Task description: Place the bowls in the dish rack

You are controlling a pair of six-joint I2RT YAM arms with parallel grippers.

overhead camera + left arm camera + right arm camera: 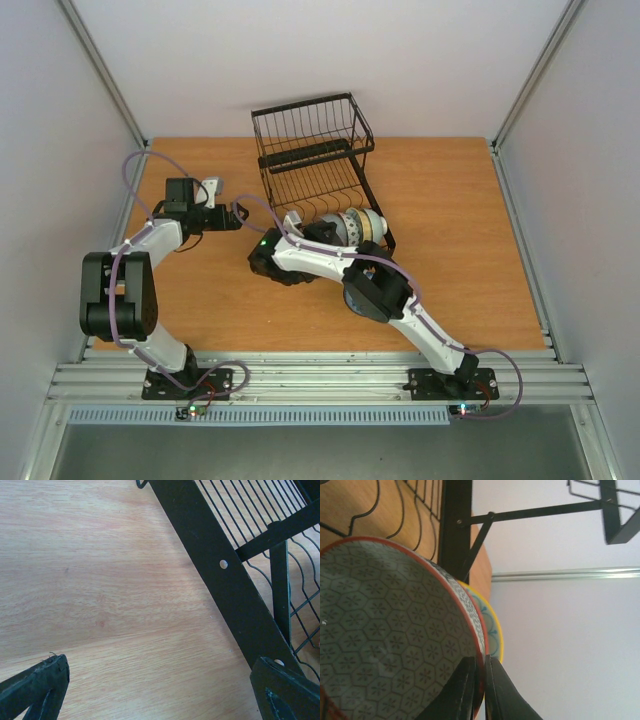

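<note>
Right gripper (pixel 479 664): fingers clamped on the rim of the hex-patterned bowl (pixel 380 640), one finger inside the rim and one outside. That bowl has a grey-green hexagon interior and a red rim, and stands on edge.

Bowl count, right wrist view: 3. Another red-rimmed bowl is directly behind the held one, and the yellow-rimmed bowl is behind that; only a sliver shows, with blue pattern inside the rim. Can't tell if they touch.

Bowl count, top view: a tight cluster of bowls (pixel 355 228) on edge at the near end of the dish rack (pixel 312 152). At least 2 can be separated, a patterned one and a cream one to its right. The right arm covers the left part, so the exact total is unclear.

Dish racks: 1, black wire, on the wooden table (pixel 450 220). The taller basket section is at the far end, the curved slot dividers toward the arms.

Left gripper (pixel 240 215): jaws spread wide, holding nothing, just left of the rack's side rail. Left wrist view shows both fingers (pixel 35 687) over bare wood, with the rail running diagonally past the right one.
</note>
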